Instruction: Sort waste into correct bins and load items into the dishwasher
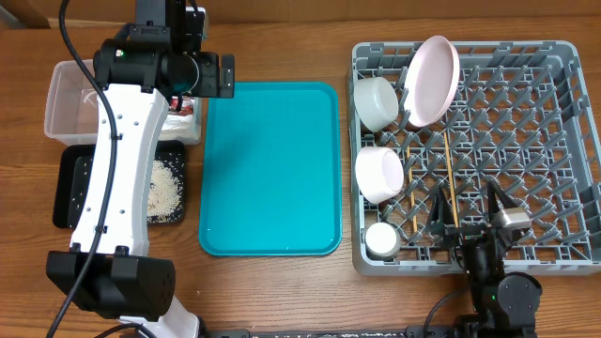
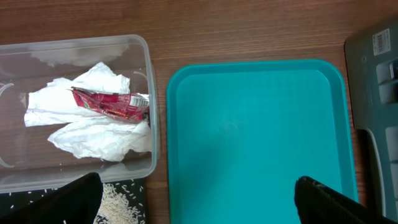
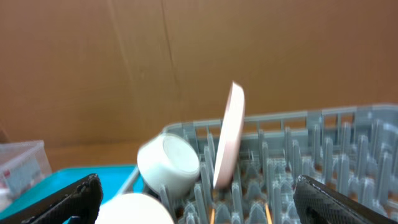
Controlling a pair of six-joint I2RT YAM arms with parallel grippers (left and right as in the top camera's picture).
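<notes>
The grey dish rack (image 1: 526, 141) holds a white plate (image 1: 432, 80) on edge, two white bowls (image 1: 377, 99) (image 1: 380, 173), a small white cup (image 1: 381, 240) and two chopsticks (image 1: 449, 183). The clear tub (image 1: 70, 99) holds crumpled napkins (image 2: 93, 124) and the red wrapper (image 2: 109, 104). Rice (image 1: 167, 188) lies in the black tray (image 1: 68, 188). My left gripper (image 2: 196, 199) is open and empty, above the teal tray's left edge beside the tub. My right gripper (image 1: 470, 208) is open and empty over the rack's front; the plate (image 3: 229, 134) and a bowl (image 3: 169, 163) show ahead of it.
The teal serving tray (image 1: 270, 169) lies bare between the bins and the rack. The left arm's white link (image 1: 117, 188) crosses over the black tray. The wooden table runs around everything. A cardboard wall (image 3: 124, 62) stands behind the rack.
</notes>
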